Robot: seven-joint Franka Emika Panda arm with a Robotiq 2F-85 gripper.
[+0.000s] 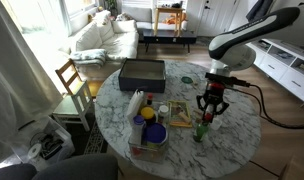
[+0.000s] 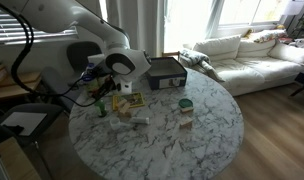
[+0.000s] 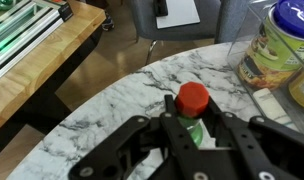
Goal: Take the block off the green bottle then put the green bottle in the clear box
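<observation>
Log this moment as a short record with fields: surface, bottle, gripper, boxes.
surface: round white marble table
bottle: small translucent green bottle, upright, red block on top
gripper: gripper closed on the red block, holding it
clear box: see-through plastic tub, holding items, apart from the bottle
other box: dark rectangular box near the table edge

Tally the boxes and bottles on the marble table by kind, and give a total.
Boxes: 2 (dark box, clear box)
Bottles: 2 (green bottle, white bottle)
Total: 4
</observation>
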